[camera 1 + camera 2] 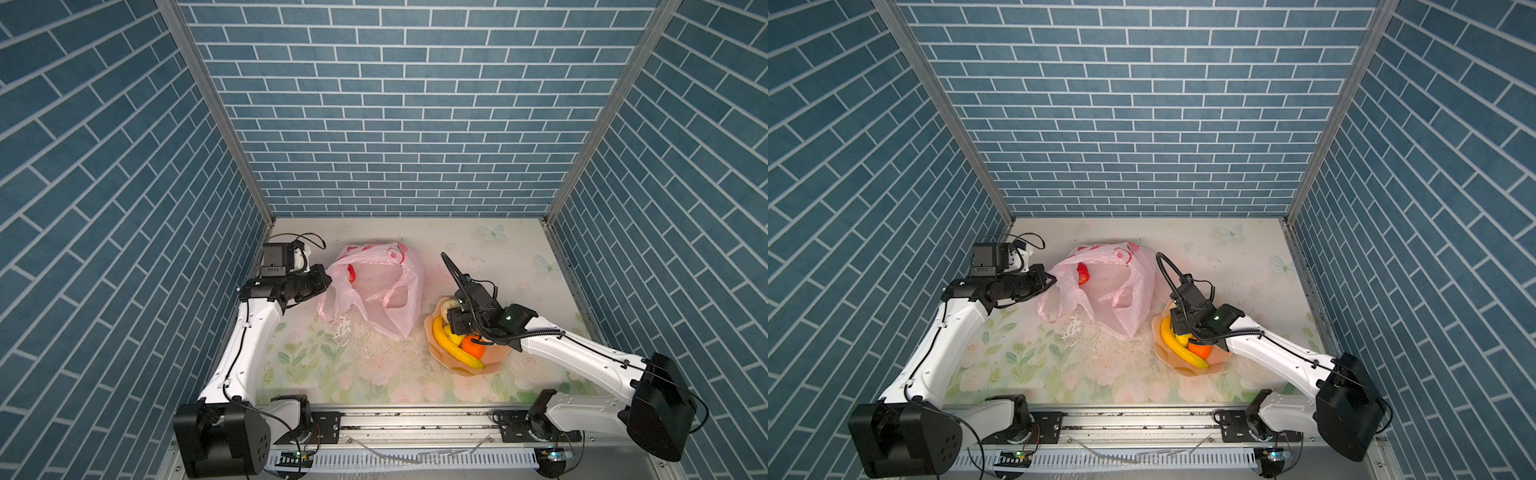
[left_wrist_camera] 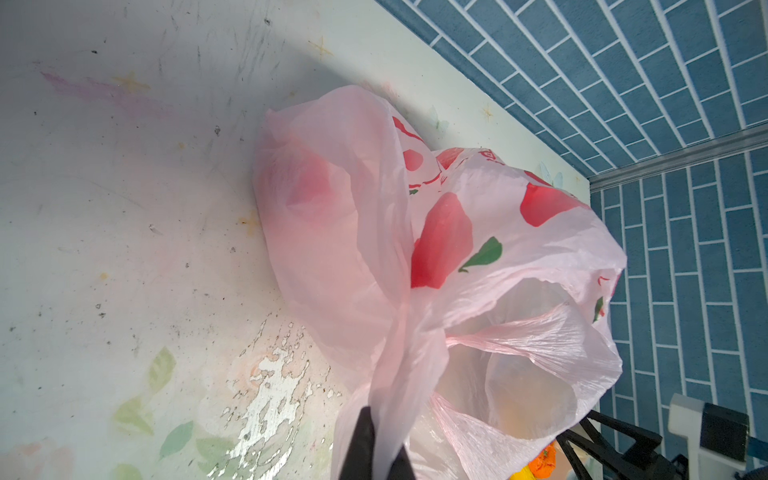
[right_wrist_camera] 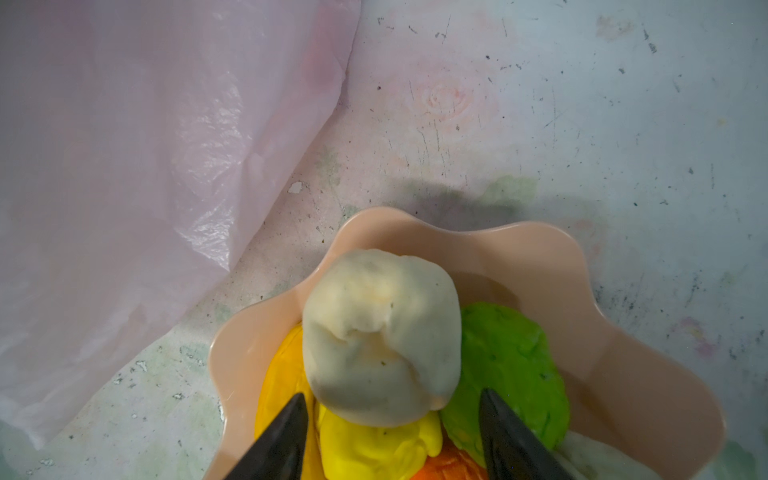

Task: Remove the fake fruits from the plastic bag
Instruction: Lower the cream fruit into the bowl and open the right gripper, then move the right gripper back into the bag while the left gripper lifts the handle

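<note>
Worn floral table (image 1: pixel 316 370) carries plastic bag (image 1: pixel 374 286) and bowl (image 1: pixel 496 356) (peach, scalloped).

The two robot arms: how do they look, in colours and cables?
The left arm and the right arm have white shells, black joints and thin black cables. The right one also carries a ribbed black hose. The right gripper has black pointed fingers.

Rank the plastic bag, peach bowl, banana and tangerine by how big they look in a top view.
Largest to smallest:
1. plastic bag
2. peach bowl
3. banana
4. tangerine, partly hidden
</note>
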Tool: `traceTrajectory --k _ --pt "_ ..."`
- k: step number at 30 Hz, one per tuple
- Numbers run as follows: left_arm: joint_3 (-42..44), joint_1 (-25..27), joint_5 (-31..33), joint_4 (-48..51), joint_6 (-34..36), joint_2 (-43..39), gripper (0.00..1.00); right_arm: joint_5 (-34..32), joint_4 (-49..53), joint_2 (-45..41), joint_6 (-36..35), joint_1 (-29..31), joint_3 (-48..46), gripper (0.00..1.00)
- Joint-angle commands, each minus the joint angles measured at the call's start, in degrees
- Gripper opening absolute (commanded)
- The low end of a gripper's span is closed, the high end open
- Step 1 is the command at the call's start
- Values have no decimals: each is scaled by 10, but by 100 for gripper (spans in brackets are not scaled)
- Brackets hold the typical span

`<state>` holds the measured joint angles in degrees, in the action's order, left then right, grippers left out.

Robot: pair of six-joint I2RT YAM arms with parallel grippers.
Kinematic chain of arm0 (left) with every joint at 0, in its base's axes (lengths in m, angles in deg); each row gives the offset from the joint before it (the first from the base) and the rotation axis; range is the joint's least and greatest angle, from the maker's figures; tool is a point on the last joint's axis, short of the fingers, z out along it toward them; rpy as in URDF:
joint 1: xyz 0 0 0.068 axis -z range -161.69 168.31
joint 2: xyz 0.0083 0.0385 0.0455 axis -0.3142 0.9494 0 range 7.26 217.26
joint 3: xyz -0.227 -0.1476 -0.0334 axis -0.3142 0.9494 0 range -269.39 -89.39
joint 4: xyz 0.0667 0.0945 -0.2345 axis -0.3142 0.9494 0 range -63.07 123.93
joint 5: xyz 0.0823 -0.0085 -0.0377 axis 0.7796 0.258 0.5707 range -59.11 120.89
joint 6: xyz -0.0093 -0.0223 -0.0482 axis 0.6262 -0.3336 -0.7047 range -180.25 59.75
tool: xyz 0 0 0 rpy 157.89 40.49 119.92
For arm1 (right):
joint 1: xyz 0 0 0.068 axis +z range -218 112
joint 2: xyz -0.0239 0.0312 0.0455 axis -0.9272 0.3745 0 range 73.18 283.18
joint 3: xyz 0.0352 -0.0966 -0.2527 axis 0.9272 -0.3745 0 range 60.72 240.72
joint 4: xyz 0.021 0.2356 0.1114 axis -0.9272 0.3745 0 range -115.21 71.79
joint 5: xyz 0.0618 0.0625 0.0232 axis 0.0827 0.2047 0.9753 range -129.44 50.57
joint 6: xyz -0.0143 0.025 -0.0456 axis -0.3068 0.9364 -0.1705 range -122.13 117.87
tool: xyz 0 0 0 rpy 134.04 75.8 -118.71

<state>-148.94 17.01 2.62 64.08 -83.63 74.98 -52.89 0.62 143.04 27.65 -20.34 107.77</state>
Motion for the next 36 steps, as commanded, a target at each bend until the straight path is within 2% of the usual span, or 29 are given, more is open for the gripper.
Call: traceTrajectory --k 1,3,5,9,12,15,20,23,27,30,32,36 --pt "-7 2 -3 52 22 -1 32 -22 34 -25 12 0 20 66" --pt "-8 3 2 77 36 5 51 -27 41 -35 2 -1 36 67" --pt "0 2 -6 80 40 8 62 -37 47 -39 -9 -1 54 67" --pt "54 2 -67 -16 -6 -6 75 -41 48 -37 -26 -2 75 69" --pt "90 6 -87 -93 -44 -15 79 -34 43 -31 -29 -2 78 69" --pt "98 18 -102 -135 -53 -10 80 -33 31 -29 -27 -2 73 69" --pt "85 42 -105 -182 -54 -3 82 -31 17 -26 -24 -2 67 69" --pt "64 53 -93 -174 -46 16 83 -34 17 -27 -24 -2 70 69" --pt "29 68 -71 -124 -15 74 81 -38 19 -30 -30 -2 76 69" --pt "0 83 -46 -80 18 117 73 -36 18 -29 -33 -2 82 68" --pt "-20 94 -23 -52 39 141 62 -32 16 -27 -36 -2 89 69" --pt "-53 100 11 -19 60 166 30 3 13 -14 -50 -2 125 67"
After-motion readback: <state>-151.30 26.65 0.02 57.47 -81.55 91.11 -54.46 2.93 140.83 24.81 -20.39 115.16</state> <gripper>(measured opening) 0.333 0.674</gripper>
